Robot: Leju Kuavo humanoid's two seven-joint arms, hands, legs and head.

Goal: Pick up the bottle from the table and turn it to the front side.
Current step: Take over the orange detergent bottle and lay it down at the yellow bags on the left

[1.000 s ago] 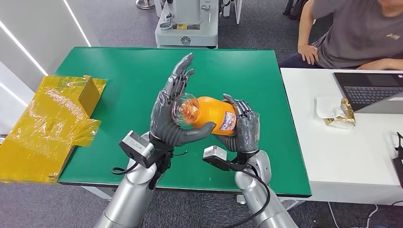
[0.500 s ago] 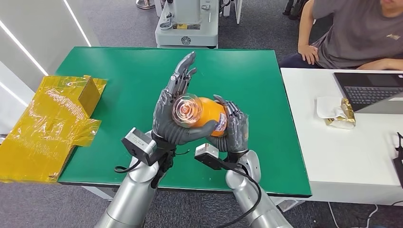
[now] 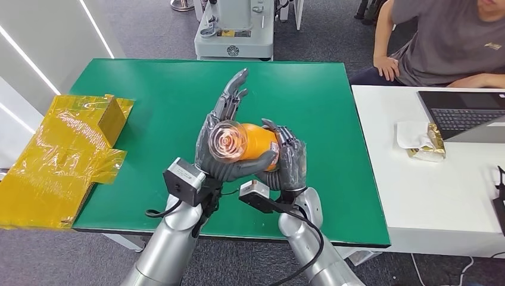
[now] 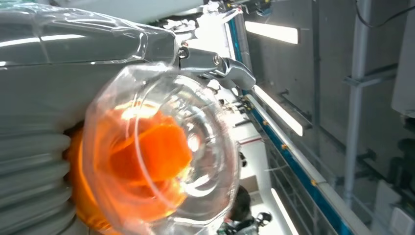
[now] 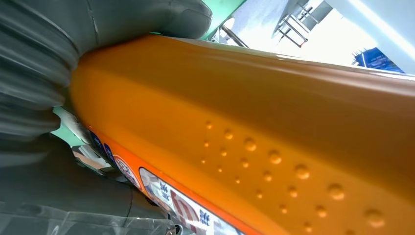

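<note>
Both the left hand and right hand grasp the bottle; right wrist view reveals its raised dots

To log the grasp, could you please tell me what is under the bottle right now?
The left hand cups the bottle from below, thumb across its near side. The green table lies beneath, hidden directly under them.

Head view looks down; both wrist views sit close against the bottle.
</note>
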